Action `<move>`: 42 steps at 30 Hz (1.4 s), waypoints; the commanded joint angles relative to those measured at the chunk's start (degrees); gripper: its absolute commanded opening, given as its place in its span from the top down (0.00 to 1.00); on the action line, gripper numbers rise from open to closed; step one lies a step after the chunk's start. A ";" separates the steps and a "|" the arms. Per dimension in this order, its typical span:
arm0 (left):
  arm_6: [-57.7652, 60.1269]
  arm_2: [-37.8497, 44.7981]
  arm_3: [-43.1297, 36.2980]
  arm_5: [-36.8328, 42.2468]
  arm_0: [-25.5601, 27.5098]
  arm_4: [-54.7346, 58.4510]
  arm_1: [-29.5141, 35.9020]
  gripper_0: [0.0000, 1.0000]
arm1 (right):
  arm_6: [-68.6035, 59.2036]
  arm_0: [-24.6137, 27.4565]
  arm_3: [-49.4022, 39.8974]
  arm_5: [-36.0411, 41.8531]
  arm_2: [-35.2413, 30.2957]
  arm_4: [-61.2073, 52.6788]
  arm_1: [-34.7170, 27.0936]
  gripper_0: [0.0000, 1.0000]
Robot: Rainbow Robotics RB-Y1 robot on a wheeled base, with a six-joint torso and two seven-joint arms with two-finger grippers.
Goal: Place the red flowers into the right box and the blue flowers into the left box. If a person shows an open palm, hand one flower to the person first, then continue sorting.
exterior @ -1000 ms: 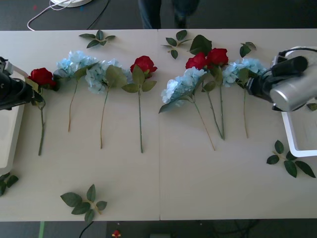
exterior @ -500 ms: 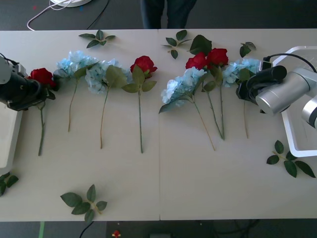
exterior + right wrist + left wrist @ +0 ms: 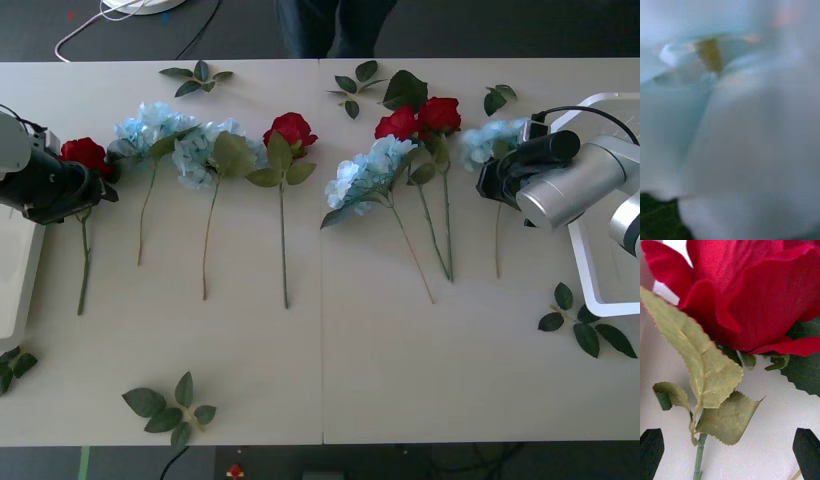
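The leftmost of the red flowers [image 3: 82, 152] lies by the table's left edge. My left gripper [image 3: 98, 186] is at its bloom, open, with the black fingertips [image 3: 650, 452] on either side of the stem [image 3: 699, 457] just under the petals [image 3: 752, 296]. My right gripper [image 3: 488, 184] is pressed against the rightmost of the blue flowers [image 3: 490, 138], whose pale petals [image 3: 730, 123] sit right at the right wrist camera. More blue flowers [image 3: 205, 150] and red flowers [image 3: 290, 130] lie in a row across the table. The left box [image 3: 18, 280] and right box [image 3: 598, 270] sit at the table's ends.
Loose green leaf sprigs lie near the front edge [image 3: 170, 408], at the right by the box [image 3: 585, 325] and along the far side [image 3: 200, 78]. A person's legs [image 3: 330, 25] stand behind the far edge. The table's front half is mostly bare.
My left gripper has slid right to the rose's bloom. My right gripper has moved in and down onto the rightmost blue flower, nudging it slightly.
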 commanded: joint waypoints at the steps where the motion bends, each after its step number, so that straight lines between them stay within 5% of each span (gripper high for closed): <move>1: -1.80 0.57 -0.11 -1.97 -0.41 -1.28 -1.89 0.00 | 1.16 -2.52 -0.07 -0.75 0.19 -0.35 0.87 1.00; 26: -2.33 0.48 0.33 -8.38 4.25 -4.18 -3.73 0.00 | 2.22 -0.93 -9.74 -2.51 -4.20 -3.07 -3.79 1.00; 33: -2.51 0.48 0.33 -8.47 4.33 -4.70 -3.73 0.00 | 2.83 4.78 -19.23 -5.59 -10.53 -2.55 -7.65 1.00; 42: -2.51 0.48 0.33 -8.47 4.33 -4.70 -3.73 0.00 | 3.89 18.49 -34.52 -15.70 -21.60 0.71 -13.89 1.00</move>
